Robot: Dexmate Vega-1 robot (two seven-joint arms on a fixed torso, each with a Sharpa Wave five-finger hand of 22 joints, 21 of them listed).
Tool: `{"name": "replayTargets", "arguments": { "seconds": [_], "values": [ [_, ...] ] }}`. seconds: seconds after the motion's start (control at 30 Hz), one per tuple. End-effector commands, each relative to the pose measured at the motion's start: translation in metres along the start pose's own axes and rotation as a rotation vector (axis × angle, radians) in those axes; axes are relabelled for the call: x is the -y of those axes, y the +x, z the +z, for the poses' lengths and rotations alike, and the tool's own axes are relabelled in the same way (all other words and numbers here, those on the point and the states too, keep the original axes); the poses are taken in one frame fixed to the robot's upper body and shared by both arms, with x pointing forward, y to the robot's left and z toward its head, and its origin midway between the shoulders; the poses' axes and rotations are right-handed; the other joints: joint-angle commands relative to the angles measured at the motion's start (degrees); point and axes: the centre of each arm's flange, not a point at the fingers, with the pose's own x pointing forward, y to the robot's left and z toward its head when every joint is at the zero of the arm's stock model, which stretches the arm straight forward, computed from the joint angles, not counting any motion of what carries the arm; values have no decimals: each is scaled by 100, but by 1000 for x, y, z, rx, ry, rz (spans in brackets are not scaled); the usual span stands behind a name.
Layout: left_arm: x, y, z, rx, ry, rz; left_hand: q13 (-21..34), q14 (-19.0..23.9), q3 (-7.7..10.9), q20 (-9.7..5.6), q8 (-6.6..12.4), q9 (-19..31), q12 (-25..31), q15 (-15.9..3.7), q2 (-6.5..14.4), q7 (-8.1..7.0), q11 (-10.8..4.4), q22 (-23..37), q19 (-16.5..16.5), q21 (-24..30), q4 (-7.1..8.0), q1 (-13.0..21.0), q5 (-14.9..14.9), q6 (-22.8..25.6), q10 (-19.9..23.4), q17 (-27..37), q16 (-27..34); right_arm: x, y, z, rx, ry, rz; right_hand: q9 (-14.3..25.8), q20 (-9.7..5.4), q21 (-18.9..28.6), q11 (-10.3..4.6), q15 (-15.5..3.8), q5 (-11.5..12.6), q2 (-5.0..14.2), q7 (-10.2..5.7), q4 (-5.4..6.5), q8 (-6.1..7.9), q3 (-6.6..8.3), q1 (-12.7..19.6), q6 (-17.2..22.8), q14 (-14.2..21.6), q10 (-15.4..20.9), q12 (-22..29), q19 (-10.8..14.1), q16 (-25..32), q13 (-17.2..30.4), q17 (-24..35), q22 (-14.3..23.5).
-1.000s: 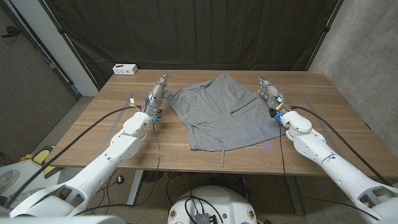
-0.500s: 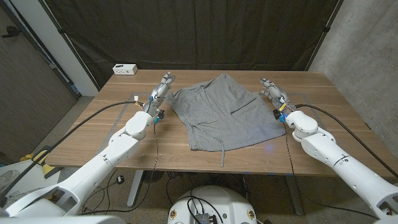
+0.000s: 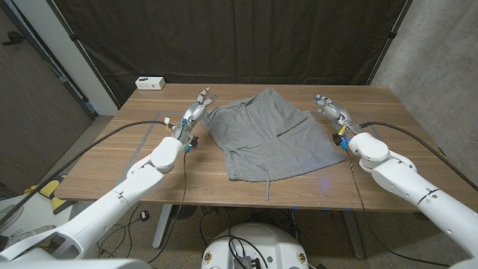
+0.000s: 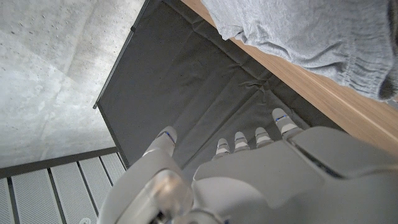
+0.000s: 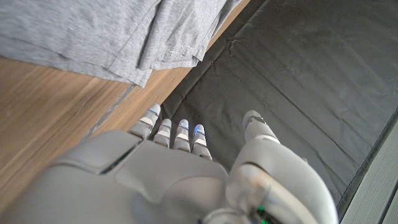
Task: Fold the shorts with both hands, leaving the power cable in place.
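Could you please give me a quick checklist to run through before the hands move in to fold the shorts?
1. Shorts spread out on the table: ok, with some wrinkles.
2. Left hand holds nothing, fingers apart: ok.
3. Right hand holds nothing, fingers apart: ok.
4. Hands on opposite sides of the shorts: ok.
5. Drawstring lying just short of the near edge: not ok, may snag.
6. Power cable's place: cannot tell.
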Motion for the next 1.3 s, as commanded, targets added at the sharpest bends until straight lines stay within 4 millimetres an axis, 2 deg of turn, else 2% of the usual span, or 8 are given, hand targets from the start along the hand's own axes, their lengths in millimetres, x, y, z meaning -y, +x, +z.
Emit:
{"name": "replayTargets", "arguments": {
  "seconds": [0.03, 0.1, 0.13, 1.07, 1.1, 1.13, 1.27, 1.3],
  "values": [
    [9, -21, 11, 29, 109, -22, 24, -830, -8, 67, -4, 21, -7, 35, -24, -26, 75, 14, -1294, -21, -91, 96, -20, -346, -463, 12, -8, -2, -30, 16, -13, -131, 3, 20, 19, 12, 51, -22, 8, 18, -2, -68, 19, 28, 104, 86, 62, 99, 8, 24, 39, 15, 24, 11],
    [11, -25, 13, 33, 122, -27, 24, -824, -9, 59, -1, 22, -27, 36, -18, -20, -23, 13, -1356, -57, -108, 109, -21, -333, -501, 12, -7, -2, -36, 17, -19, -150, 1, 21, 17, 15, 70, -26, 9, 18, -4, -81, 26, 38, 122, 124, 80, 137, 15, 39, 39, 16, 24, 11],
    [12, -27, 14, 35, 130, -29, 26, -883, -21, 69, 3, 23, -18, 45, -14, -38, 40, 15, -1263, -43, -131, 117, -25, -319, -456, 18, 6, -2, -39, 18, -18, -167, 2, 21, 16, 16, 68, -34, 9, 18, 1, -87, 26, 42, 129, 131, 92, 149, 16, 47, 41, 16, 24, 11],
    [35, -84, 32, 72, 280, -126, 28, -832, -92, 65, -12, 25, -43, 31, 4, -17, 5, 28, -1256, -193, -319, 208, -35, -282, -435, 12, -14, -14, -101, 21, -113, -346, -15, 24, 11, 25, 23, -86, 9, 9, -18, -185, 19, 105, 262, 280, 221, 289, 6, 154, 39, 18, 22, 8],
    [35, -86, 32, 71, 283, -128, 28, -837, -94, 60, -15, 25, -52, 38, 7, -15, -75, 28, -1287, -210, -324, 210, -36, -287, -457, 12, -15, -15, -103, 22, -114, -360, -19, 24, 15, 24, 23, -88, 9, 9, -19, -188, 18, 107, 267, 282, 221, 297, 6, 155, 38, 18, 22, 8],
    [36, -88, 32, 70, 290, -133, 29, -844, -97, 49, -13, 25, -41, 33, 8, -19, 7, 29, -1227, -193, -329, 212, -36, -281, -429, 12, -17, -16, -104, 22, -117, -373, -18, 24, 13, 23, 22, -92, 9, 9, -20, -190, 18, 109, 270, 285, 223, 296, 5, 155, 37, 18, 22, 8],
    [37, -93, 32, 68, 306, -144, 29, -844, -113, 55, -17, 25, -55, 30, 14, -10, -51, 31, -1292, -247, -351, 218, -36, -297, -466, 14, -14, -18, -108, 21, -131, -390, -17, 24, 16, 21, -8, -113, 10, 8, -23, -210, 19, 122, 299, 324, 253, 325, 2, 169, 38, 19, 21, 7],
    [37, -95, 32, 68, 309, -145, 29, -841, -116, 64, -13, 25, -44, 28, 15, -14, 34, 33, -1214, -221, -355, 219, -36, -287, -438, 13, -12, -19, -109, 20, -133, -406, 4, 24, 18, 20, -8, -114, 11, 7, -24, -213, 21, 124, 304, 333, 254, 330, 2, 171, 37, 19, 21, 7]
  ]
}}
